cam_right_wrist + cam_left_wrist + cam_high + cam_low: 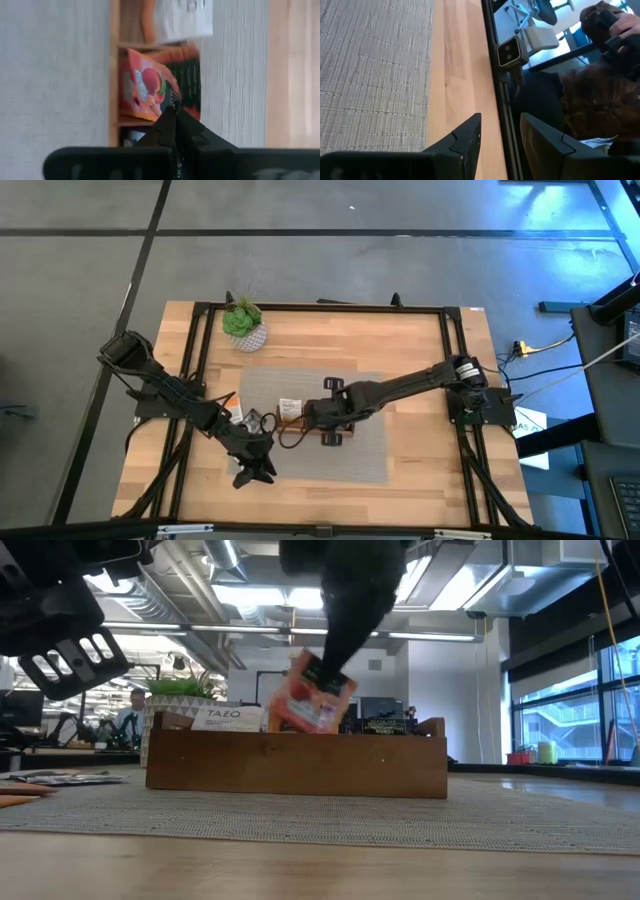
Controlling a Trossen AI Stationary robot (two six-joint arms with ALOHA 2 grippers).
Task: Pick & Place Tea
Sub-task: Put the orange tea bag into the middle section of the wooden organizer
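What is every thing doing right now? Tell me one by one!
Right gripper: shut on the red tea sachet, above the tray.
Red tea sachet: held by a corner, tilted, over the tray's middle compartment.
Left gripper: open, holding nothing, near the table's front edge.
Wooden tray: resting on the grey mat, sachets inside.
White sachet: standing in the tray.
Plant: upright at the back.

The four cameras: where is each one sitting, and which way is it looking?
High view: above the table, looking straight down; both arms show.
Low view: at table-top height, looking level at the wooden tray; the right gripper comes from above holding a red tea bag.
Left wrist view: behind the open left gripper, facing the table edge.
Right wrist view: behind the right gripper, facing the tray.
Shared: the low and right wrist views both show the red tea bag.
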